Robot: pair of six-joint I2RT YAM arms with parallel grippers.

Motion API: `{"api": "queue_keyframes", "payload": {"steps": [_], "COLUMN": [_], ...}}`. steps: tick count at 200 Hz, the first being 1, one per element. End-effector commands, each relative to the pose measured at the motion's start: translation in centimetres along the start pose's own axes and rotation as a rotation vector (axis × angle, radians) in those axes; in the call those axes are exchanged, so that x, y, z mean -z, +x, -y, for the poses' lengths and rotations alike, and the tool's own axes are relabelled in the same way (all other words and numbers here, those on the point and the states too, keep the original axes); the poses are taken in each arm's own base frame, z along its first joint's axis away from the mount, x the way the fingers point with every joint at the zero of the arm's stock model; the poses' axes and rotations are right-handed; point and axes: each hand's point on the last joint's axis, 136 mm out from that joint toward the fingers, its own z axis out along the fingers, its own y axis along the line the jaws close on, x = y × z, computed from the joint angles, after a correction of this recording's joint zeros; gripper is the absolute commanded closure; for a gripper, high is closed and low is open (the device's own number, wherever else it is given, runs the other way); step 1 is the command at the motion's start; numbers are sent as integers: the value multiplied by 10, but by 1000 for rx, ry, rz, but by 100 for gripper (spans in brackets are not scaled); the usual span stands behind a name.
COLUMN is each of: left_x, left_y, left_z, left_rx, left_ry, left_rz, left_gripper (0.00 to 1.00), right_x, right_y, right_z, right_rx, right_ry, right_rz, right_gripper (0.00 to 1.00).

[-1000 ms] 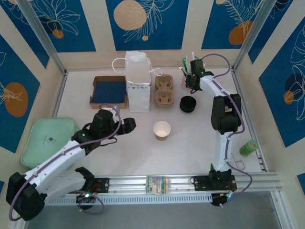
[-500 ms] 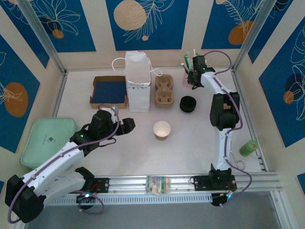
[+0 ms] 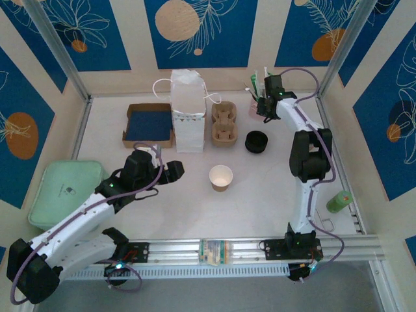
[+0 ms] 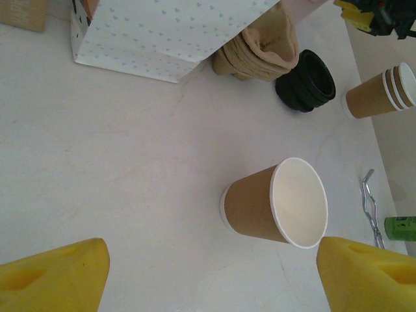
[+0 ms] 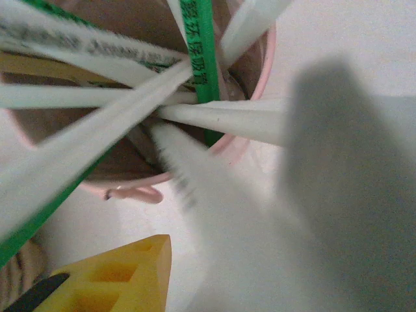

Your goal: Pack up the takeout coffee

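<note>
White surface (image 3: 195, 208), leaf-patterned blue and cream panels closing it in on three sides.

Left jaws: standing wide apart, grasping nothing, hanging well above the surface. Takeout coffee cup (image 4: 279, 205) is standing upright just ahead of them, roughly between the lines of the two yellow tips and clear of both. It is wearing no lid. Its white inside is showing and looks empty as far as I can see in. Judgement: these jaws are waiting near the cup so it can be steadied or lifted; nothing is packed yet.

Beyond the cup:
- Stack of black lids (image 4: 305, 81) is sitting ahead and to the right, with a nested stack of kraft cups (image 4: 383, 91) further right.
- White paper bag (image 4: 169, 32) is standing ahead and to the left, upright in the overhead view. I cannot tell what is in it.
- Pulp cup carrier (image 4: 260, 45) is sitting just beside the bag, between it and the lids. Its wells are looking empty from above.
- Flat cardboard box (image 3: 148, 123), left of the bag, is showing only its blue lining.

Right jaws: hanging directly over a pink cup (image 5: 133, 193) crammed with paper-wrapped straws (image 5: 221, 117), some white, some green-printed. One yellow tip is showing, and a blurred white straw is crossing close to the lens. I cannot tell whether these jaws are clenched on it or released. Judgement: a straw is being fetched to go with the drink.
</note>
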Motion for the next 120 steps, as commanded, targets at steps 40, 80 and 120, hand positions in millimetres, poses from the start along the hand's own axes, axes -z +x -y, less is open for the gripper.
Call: {"api": "queue_keyframes", "payload": {"steps": [40,80,120], "left_x": [1,-4,-12], "left_y": [1,5,10], "left_z": [-6,-7,-7], "left_rx": [-23,-20,-13], "left_ry": [-14,-7,4], "left_rz": [5,-5,-29], "left_gripper": [16,17,17], "right_x": [70,106,111], "right_y": [15,49,89], "right_z": [-6,-31,-50], "right_rx": [8,119,256], "right_ry": [-16,-120,-121], "right_rz": [47,-5,-156], "right_gripper": [59,55,54]}}
